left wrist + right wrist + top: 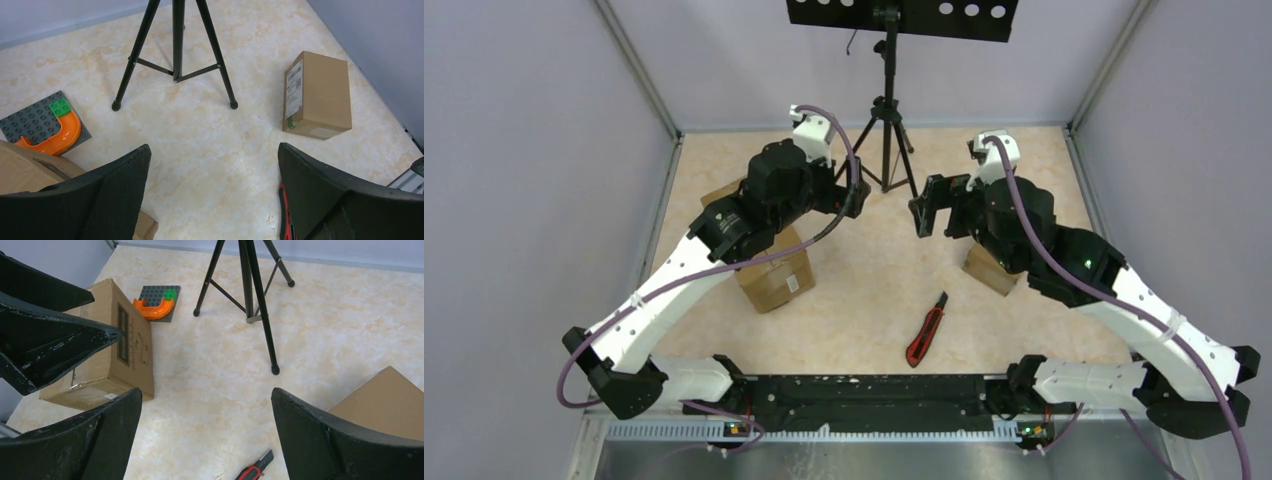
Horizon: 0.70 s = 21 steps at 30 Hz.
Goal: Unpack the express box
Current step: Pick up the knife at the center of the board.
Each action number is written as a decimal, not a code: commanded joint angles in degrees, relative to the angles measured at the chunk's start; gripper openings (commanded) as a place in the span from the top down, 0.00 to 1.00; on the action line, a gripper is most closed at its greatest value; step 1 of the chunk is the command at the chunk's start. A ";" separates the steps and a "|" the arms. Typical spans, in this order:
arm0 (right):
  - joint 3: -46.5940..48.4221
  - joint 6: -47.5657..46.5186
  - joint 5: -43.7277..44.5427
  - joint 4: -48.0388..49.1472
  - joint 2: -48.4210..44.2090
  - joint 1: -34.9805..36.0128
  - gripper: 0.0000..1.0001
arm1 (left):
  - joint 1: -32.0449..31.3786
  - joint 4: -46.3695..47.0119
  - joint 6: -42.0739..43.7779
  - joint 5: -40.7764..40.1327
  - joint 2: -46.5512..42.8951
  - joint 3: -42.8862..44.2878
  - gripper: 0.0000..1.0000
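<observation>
A large cardboard box (772, 272) lies on the left of the table, partly under my left arm; it also shows in the right wrist view (107, 352). A smaller labelled cardboard box (316, 95) lies on the right, partly under my right arm (990, 270). A red and black utility knife (927, 330) lies on the table between the arms, toward the front. My left gripper (854, 195) is open and empty, raised above the table. My right gripper (929, 215) is open and empty, facing the left one. A grey brick plate with an orange curved piece (157, 302) lies behind the large box.
A black tripod (886, 130) stands at the back middle, its legs spread on the table (874, 290). Grey walls close in the left, right and back sides. The left gripper's fingers (45, 335) show at the upper left of the right wrist view.
</observation>
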 commanded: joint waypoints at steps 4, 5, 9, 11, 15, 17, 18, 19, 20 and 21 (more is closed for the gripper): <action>-0.74 1.48 -0.12 -0.83 -0.92 0.11 0.01 | 0.09 -0.01 -2.30 -4.05 -2.65 -1.24 0.02; -0.81 1.67 -0.36 -1.02 -0.78 0.11 0.01 | 0.09 -0.10 -2.33 -4.24 -2.80 -1.35 0.02; -0.87 3.43 -1.08 -3.35 0.78 0.11 0.01 | 0.09 0.10 -2.35 -5.25 -3.76 -2.34 0.02; -0.77 4.83 -1.08 -5.05 1.72 0.12 0.01 | 0.09 0.05 -2.36 -4.98 -4.12 -2.79 0.02; -2.96 9.12 -3.49 -7.38 2.61 0.14 0.01 | 0.17 -0.32 -2.33 -4.59 -4.44 -3.50 0.02; -4.79 11.83 -5.25 -8.62 3.09 0.11 0.01 | 0.17 -0.97 -2.18 -4.51 -4.32 -3.52 0.02; -5.64 13.18 -6.18 -9.52 3.55 0.11 0.02 | 0.19 -1.32 -2.10 -4.42 -4.27 -3.57 0.02; -6.67 14.56 -7.25 -10.42 4.23 0.11 0.03 | 0.18 -1.60 -2.01 -4.27 -4.26 -3.62 0.02; -7.98 15.85 -8.19 -11.08 4.74 0.11 0.04 | 0.17 -1.68 -1.92 -3.93 -4.27 -3.83 0.01; -9.28 17.21 -9.07 -11.40 5.08 0.11 0.05 | 0.17 -1.65 -1.76 -3.30 -4.28 -4.03 0.01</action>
